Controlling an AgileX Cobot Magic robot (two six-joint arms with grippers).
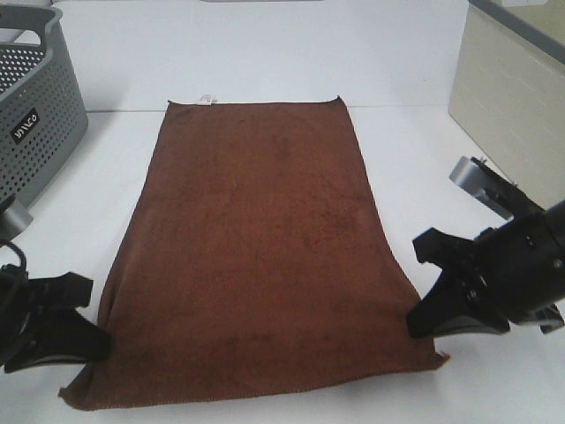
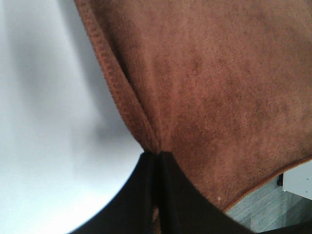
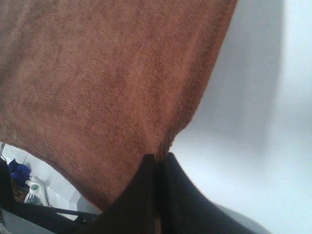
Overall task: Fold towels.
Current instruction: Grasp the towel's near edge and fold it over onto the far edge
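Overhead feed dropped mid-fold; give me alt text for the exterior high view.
A dark reddish-brown towel lies spread lengthwise on a white table, with the left gripper and right gripper each pinching a long edge beside the near corners. A white tag sits on the far short edge, and a grey perforated basket stands far left.

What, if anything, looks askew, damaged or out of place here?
Nothing stands out. The towel is unfolded, its near end lifted, its tag at the far edge. The left gripper and right gripper each pinch a side edge near the near corners, puckering it slightly.
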